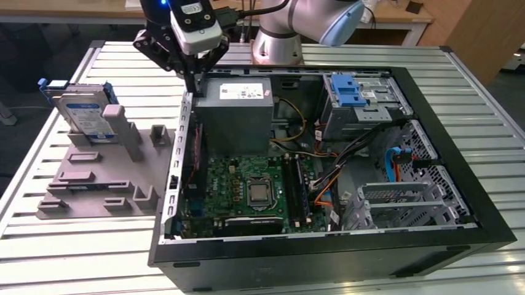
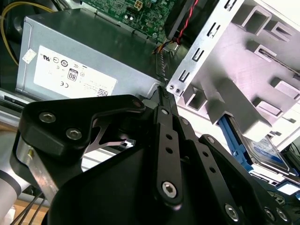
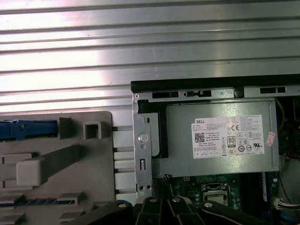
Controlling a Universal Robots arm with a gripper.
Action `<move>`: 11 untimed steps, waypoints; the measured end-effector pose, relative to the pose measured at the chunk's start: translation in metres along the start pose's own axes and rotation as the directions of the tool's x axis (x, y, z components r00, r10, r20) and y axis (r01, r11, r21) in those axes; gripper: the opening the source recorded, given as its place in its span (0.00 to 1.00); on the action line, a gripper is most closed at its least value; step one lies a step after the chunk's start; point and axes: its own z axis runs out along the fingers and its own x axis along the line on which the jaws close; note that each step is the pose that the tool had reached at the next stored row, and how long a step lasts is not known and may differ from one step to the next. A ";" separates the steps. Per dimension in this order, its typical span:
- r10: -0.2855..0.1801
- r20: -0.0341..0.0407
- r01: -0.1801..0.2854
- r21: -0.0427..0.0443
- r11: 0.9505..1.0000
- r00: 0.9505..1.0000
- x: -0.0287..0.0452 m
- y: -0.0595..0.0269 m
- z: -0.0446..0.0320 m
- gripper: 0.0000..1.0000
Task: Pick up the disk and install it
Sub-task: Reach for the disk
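Tool: the tool (image 1: 194, 83) hangs point-down at the corner of the computer case (image 1: 484, 209) on the far side of the exterior view, just above the case wall and beside the power supply (image 1: 238, 120). Its fingers are drawn together to a tip with nothing between them.
Tool, close up: in the second wrist view the tool (image 2: 163, 93) has its black links meeting in one narrow point over the case's metal edge.
Disk: the disk (image 1: 86, 114) stands upright on its edge in a slot of the grey fixture (image 1: 107, 178), its white-and-blue label facing the camera and the blue carrier around its rim. It is well apart from the tool.
Disk's place: near the table (image 1: 49, 246) edge on the exterior view's left, toward the far corner.
Fixture: flat on the slatted table, just beside the case's wall.
Case: open on top, with the green motherboard (image 1: 246, 184) and a drive cage (image 1: 361, 101) with a blue latch inside.
Arm: the arm's base stands at the table's far edge.
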 end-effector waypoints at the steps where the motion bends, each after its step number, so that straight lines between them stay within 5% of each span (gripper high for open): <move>1: 0.000 0.000 0.000 0.000 1.000 1.000 0.0003 0.0000 0.0000 0.11; 11: 0.000 0.000 0.000 0.000 1.000 1.000 0.0045 -0.0003 -0.0001 0.11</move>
